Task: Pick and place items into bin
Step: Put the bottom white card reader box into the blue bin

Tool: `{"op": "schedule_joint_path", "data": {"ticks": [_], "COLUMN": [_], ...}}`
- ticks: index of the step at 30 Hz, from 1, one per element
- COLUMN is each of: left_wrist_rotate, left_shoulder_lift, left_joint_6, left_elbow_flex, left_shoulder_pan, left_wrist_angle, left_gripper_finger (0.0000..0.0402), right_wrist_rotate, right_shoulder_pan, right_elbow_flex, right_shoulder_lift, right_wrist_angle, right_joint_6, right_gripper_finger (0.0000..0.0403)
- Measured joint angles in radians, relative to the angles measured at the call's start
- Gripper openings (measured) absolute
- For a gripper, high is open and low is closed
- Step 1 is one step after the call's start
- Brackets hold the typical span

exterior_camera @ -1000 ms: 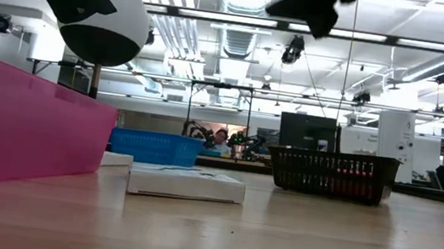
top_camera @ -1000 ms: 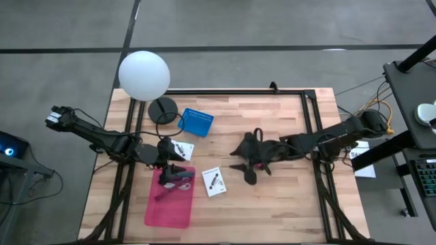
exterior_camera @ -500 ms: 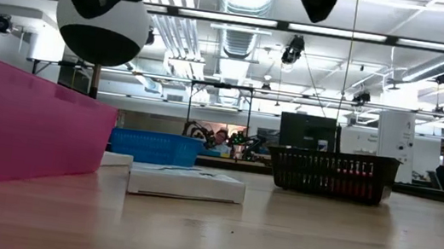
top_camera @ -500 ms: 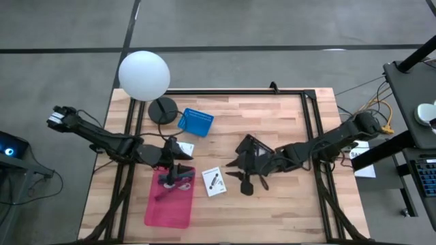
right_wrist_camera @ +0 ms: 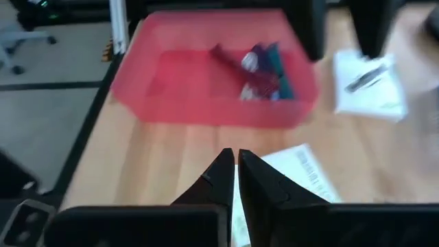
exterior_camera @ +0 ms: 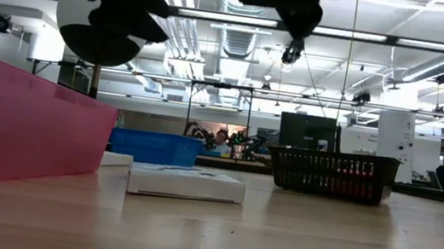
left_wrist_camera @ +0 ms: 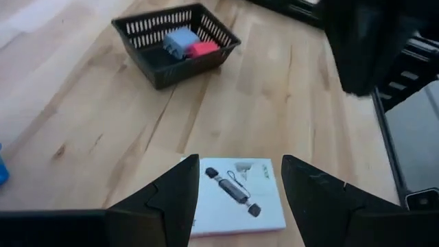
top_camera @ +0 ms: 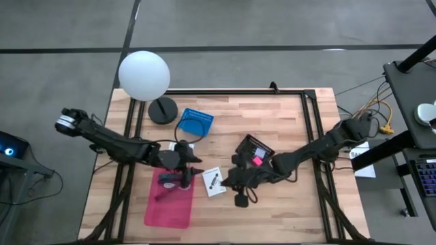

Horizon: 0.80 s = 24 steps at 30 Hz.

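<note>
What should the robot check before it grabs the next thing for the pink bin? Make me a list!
1. Left gripper open: ok.
2. Right gripper open: not ok, fingers together.
3. Flat white card with black marks reachable between the grippers: ok.
4. Pink plastic bin has room beside the pens already in it: ok.
5. Black mesh basket with pink and pale-blue cubes uncovered: ok.
6. The grippers' height over the card: both well above it.

Pink bin (exterior_camera: 15, 127): cut off by the low view's left edge, contents hidden behind its wall. Pens (right_wrist_camera: 264, 68) inside the bin: blurred in the right wrist view, individual items indistinct. White card (right_wrist_camera: 302, 168): partly hidden behind the right gripper (right_wrist_camera: 235, 165). Second white card (left_wrist_camera: 236, 195): lower edge in view between the left gripper (left_wrist_camera: 240, 182) fingers. Print on both cards too small to read.
</note>
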Motion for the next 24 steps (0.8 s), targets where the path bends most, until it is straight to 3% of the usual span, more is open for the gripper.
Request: {"op": "schedule_joint_path", "data": {"ticks": [7, 13, 16, 24], "left_wrist_rotate": [0.234, 0.44, 0.485, 0.598], "left_shoulder_lift": [0.047, 0.089, 0.109, 0.172], "left_joint_6": [-0.077, -0.172, -0.186, -0.213], "left_elbow_flex": [0.001, 0.001, 0.001, 0.0], "left_shoulder_pan": [0.084, 0.17, 0.199, 0.266], "left_wrist_angle": [0.08, 0.081, 0.093, 0.198], "left_gripper_finger": [0.0191, 0.0191, 0.0191, 0.0191], "right_wrist_rotate": [-0.171, -0.181, -0.181, -0.18], "right_shoulder_pan": [0.004, 0.024, 0.035, 0.039], "right_elbow_flex": [-0.003, -0.01, -0.016, -0.029], "right_shoulder_lift": [0.051, 0.051, 0.052, 0.09], "right_wrist_angle": [-0.003, -0.004, -0.007, 0.006], "right_joint_6": [0.102, 0.056, 0.015, -0.025], "right_gripper_finger": [0.0013, 0.0013, 0.0018, 0.0104]}}
